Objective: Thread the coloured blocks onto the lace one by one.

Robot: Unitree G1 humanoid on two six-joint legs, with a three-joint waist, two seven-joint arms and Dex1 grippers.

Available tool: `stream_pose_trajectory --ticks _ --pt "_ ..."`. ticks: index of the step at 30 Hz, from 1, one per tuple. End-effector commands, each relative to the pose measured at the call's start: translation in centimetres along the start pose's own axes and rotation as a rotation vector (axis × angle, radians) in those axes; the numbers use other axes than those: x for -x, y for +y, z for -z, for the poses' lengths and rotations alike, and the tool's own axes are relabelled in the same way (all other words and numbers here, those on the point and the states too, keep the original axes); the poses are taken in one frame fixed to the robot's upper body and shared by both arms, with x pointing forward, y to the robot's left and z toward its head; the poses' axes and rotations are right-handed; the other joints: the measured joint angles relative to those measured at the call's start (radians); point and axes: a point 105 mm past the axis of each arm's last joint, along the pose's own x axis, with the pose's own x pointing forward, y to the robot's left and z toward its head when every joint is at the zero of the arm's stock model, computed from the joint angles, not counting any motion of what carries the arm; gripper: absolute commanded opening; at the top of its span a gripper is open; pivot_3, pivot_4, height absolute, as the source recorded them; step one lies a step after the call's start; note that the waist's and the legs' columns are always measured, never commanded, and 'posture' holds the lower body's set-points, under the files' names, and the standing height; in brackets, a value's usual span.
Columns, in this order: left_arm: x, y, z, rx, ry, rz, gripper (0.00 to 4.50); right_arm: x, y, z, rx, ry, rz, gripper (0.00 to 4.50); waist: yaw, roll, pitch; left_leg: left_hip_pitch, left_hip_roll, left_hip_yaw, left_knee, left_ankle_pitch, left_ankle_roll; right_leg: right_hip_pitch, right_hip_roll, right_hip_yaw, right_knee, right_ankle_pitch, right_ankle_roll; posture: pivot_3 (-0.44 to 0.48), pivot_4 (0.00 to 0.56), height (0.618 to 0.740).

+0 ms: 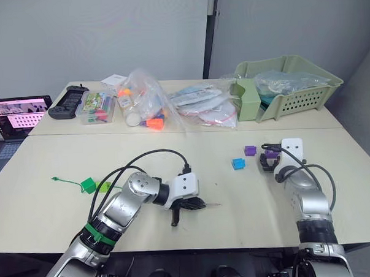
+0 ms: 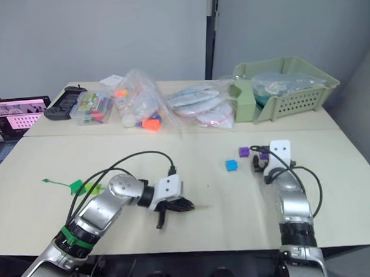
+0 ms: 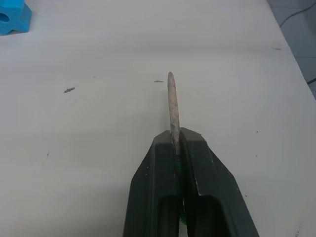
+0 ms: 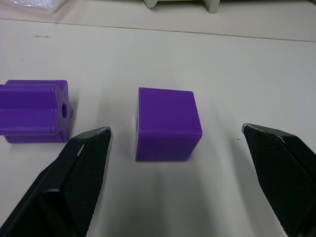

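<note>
My left gripper [image 3: 176, 133] is shut on the lace's silvery needle tip [image 3: 172, 103], which pokes out to the right just above the table [image 1: 47, 218]. The lace's green tail [image 1: 63, 179] lies at the far left, reaching a dark green block [image 1: 88, 185] and a light green block [image 1: 105, 186]; I cannot tell if it passes through them. A blue block [image 1: 238, 164] and a purple block [image 1: 250, 150] lie at mid-right. My right gripper [image 4: 175, 129] is open, its fingers [image 4: 84, 168] on either side of a second purple block [image 4: 168, 123] without touching it.
Along the far side stand a green basket [image 1: 306, 90], plastic bags of craft items [image 1: 143, 100], a clear pen box [image 1: 96, 108] and a black controller [image 1: 67, 102]. A laptop [image 1: 18, 116] sits at the far left. A seam [image 1: 191, 131] crosses the table.
</note>
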Motion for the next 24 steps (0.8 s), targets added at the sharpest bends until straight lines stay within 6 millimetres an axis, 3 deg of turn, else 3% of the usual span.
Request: stream_pose_trajectory --ticks 1,10,14,17,19,24 --pt "0.3 0.0 -0.9 -0.018 -0.032 -0.01 0.0 -0.5 -0.7 -1.4 0.011 -0.06 0.006 4.25 0.0 0.0 0.0 0.0 0.0 0.0 0.0 0.0 0.0 0.0 0.0 0.0 0.0 0.0 0.0 0.0 0.15 0.74" --pt "0.4 0.0 -0.7 -0.011 -0.027 -0.005 0.0 -0.7 -0.5 -1.8 0.009 -0.101 -0.012 1.28 -0.001 0.0 0.0 0.0 0.0 0.0 0.0 0.0 0.0 0.0 0.0 0.0 0.0 0.0 0.0 0.0 0.15 0.74" --pt "0.3 -0.1 -0.6 -0.008 -0.025 -0.002 0.0 -0.2 -0.1 -2.4 0.005 -0.135 -0.027 1.17 -0.001 0.0 0.0 0.0 0.0 0.0 0.0 0.0 0.0 0.0 0.0 0.0 0.0 0.0 0.0 0.0 0.15 0.74" --pt "0.4 -0.2 -0.5 -0.006 -0.024 0.0 0.0 1.2 0.2 -3.1 0.0 -0.166 -0.022 1.17 0.0 0.0 0.0 0.0 0.0 -0.001 0.0 0.0 0.0 0.0 0.0 0.0 0.001 0.0 0.0 0.0 0.15 0.74" --pt "0.4 -0.2 -0.4 -0.005 -0.024 0.0 0.0 3.2 0.9 -3.6 -0.01 -0.191 -0.027 1.17 0.001 0.001 0.0 0.0 0.0 -0.001 -0.001 0.0 0.0 0.0 0.0 0.0 0.001 0.0 0.0 0.0 0.15 0.74" --pt "0.8 -0.1 -0.1 0.001 -0.02 -0.009 0.0 10.1 4.7 -4.3 -0.011 -0.214 -0.094 1.17 0.003 0.002 -0.001 -0.001 0.0 -0.004 -0.001 0.0 0.0 -0.001 0.0 0.0 0.002 0.0 0.0 0.0 0.15 0.74"
